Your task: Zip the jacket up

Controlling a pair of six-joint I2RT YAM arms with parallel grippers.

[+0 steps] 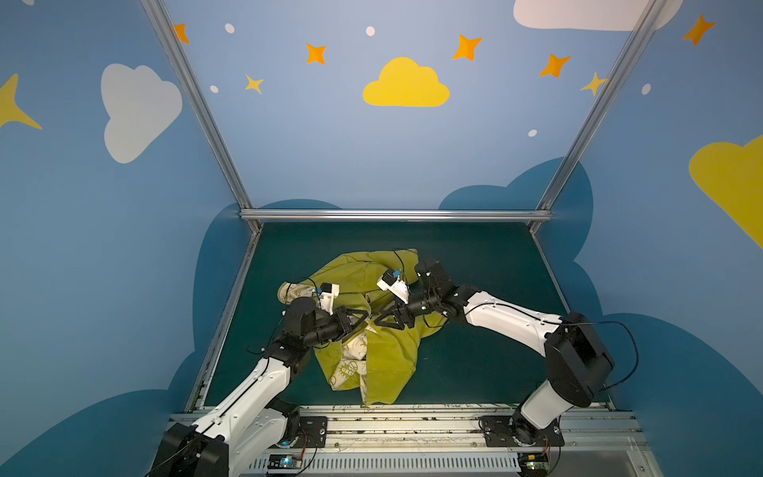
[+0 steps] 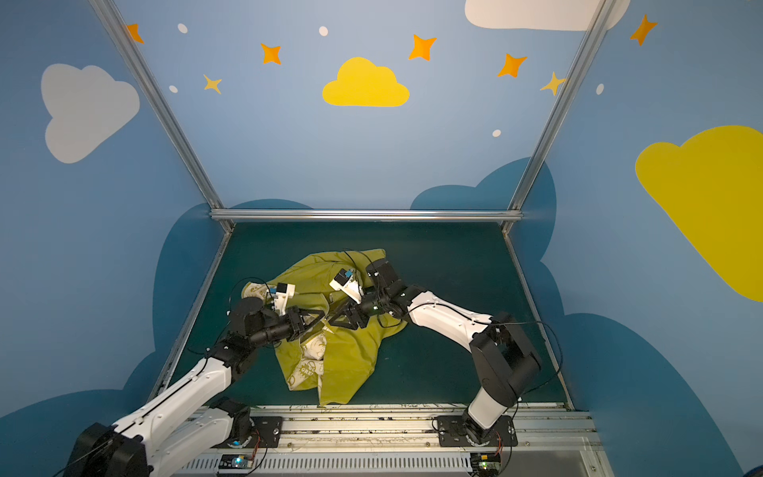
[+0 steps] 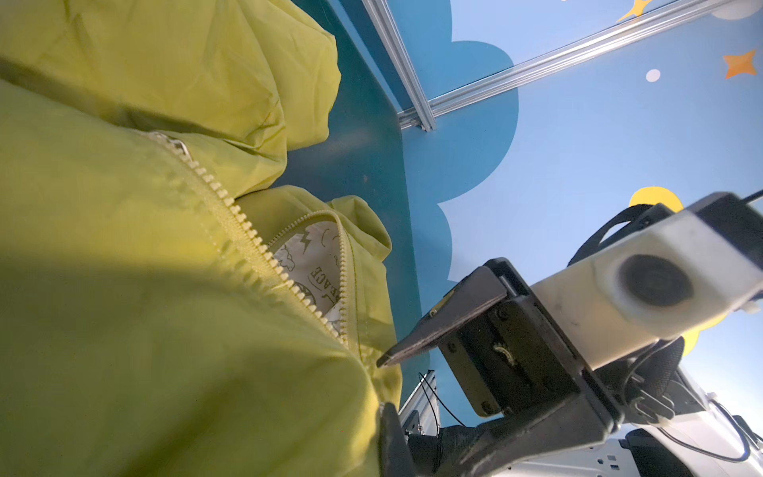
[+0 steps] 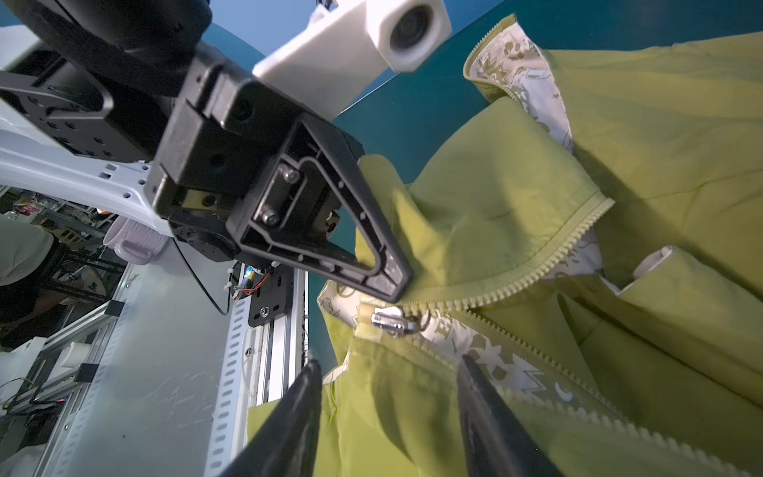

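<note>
Over the middle of the tabletop [image 1: 475,268] the two tools meet almost nose to nose. The left tool [image 1: 363,319] is clamped shut on a fold of the jacket [image 1: 384,359], just beside the spot where the two rows of zip teeth join. The right tool [image 4: 389,361] has its jaws apart, straddling the cloth just short of the metal slider [image 4: 390,322], and grips nothing that I can see. Around them the jacket lies crumpled on the green surface with its front open. The teeth [image 4: 516,281] splay away from the slider, and printed lining [image 4: 487,363] shows between them.

Trouble from here, I'd guess, starts with the slider: it is small and lies flat against loose cloth, so the right tool could close on cloth or lining instead. If the left pinch slips, the whole jacket would drag along rather than the zip running. Wrinkled cloth near the teeth could jam the slider. The tools are also close enough to knock each other.
</note>
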